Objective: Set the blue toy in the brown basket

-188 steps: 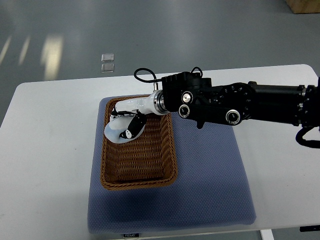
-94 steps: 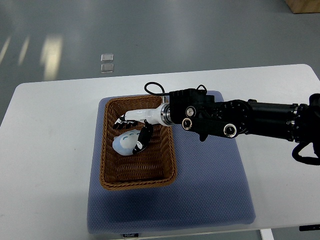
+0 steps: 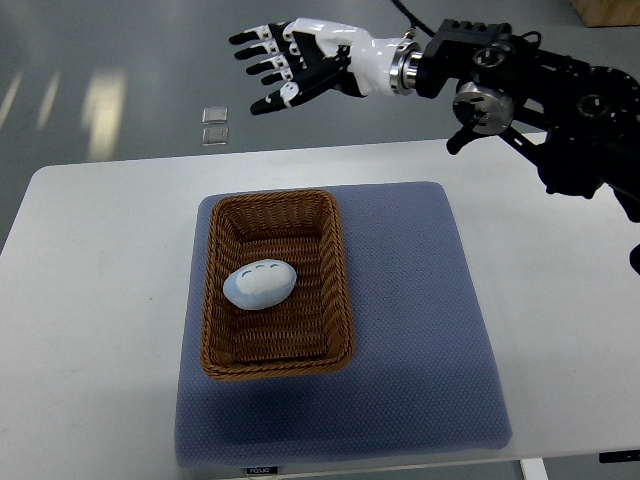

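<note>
Top view, and the blue toy (image 3: 258, 285) is seen lying on the woven floor of the brown basket (image 3: 340, 270), a little toward the far half, up against the left wall and touched by nothing else. The basket is set on a blue mat (image 3: 420, 330), which is spread across the white worktop (image 3: 100, 300). The right hand (image 3: 300, 65) is held high, beyond the worktop's far edge, well apart from the basket; its fingers (image 3: 262, 55) are spread wide and nothing is gripped in them. The black arm behind it is seen running in from the right edge. No left arm is caught in the shot. 2 small clear squares (image 3: 214, 124) are spotted on the grey floor beyond the worktop, and a brown box corner (image 3: 608, 10) is glimpsed at the upper right. As a judgement, the placing step looks done: the toy is inside and released, so the task appears all but complete. Little more seems called for than the arm being brought to a resting pose, kept well away from the basket rim so nothing is nudged.
</note>
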`<state>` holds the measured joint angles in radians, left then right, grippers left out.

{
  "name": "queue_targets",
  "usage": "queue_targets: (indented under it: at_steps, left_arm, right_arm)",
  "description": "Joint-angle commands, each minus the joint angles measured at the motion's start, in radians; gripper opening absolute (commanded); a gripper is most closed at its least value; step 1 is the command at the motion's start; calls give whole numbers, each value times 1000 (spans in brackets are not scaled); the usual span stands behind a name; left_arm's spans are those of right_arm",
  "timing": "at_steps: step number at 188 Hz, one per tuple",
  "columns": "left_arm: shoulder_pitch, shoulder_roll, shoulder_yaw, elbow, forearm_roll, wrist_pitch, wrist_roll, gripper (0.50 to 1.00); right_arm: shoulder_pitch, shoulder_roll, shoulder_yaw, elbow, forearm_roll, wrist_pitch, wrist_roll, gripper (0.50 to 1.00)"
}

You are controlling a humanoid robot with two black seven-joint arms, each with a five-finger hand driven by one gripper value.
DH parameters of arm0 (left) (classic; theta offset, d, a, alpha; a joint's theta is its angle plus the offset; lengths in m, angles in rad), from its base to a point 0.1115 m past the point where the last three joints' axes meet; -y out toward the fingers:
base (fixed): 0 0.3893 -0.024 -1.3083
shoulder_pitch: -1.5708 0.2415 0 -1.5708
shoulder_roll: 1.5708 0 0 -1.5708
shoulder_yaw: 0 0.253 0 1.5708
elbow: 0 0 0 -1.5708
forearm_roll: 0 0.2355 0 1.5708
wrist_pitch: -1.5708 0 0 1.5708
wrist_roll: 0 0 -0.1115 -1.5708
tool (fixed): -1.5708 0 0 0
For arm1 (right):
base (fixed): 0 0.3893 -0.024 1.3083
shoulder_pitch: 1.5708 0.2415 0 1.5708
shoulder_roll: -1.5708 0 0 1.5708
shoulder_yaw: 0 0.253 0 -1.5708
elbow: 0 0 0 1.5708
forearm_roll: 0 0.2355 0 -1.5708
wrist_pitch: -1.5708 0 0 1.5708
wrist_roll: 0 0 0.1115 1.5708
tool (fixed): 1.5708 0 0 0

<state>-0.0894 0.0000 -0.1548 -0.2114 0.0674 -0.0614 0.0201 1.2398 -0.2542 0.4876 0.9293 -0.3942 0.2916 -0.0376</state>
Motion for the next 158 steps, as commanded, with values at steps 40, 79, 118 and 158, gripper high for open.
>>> queue_targets:
  at_steps: [40,79,118,158]
  left_arm:
    - [0,0,1,-2,0,0,0,1000]
    - [0,0,3,-6,0,0,1,1000]
    - [0,0,3,-6,0,0,0,1000]
    - [0,0,3,-8,0,0,0,1000]
  right_arm:
    - [-355,15,464,-17,219,-5,64,899]
    - [-502,67,635,-106,261,0,140,899]
    - [-557,110,643,-126,291,9,153,899]
    - [-574,119,634,-127,291,8,154,901]
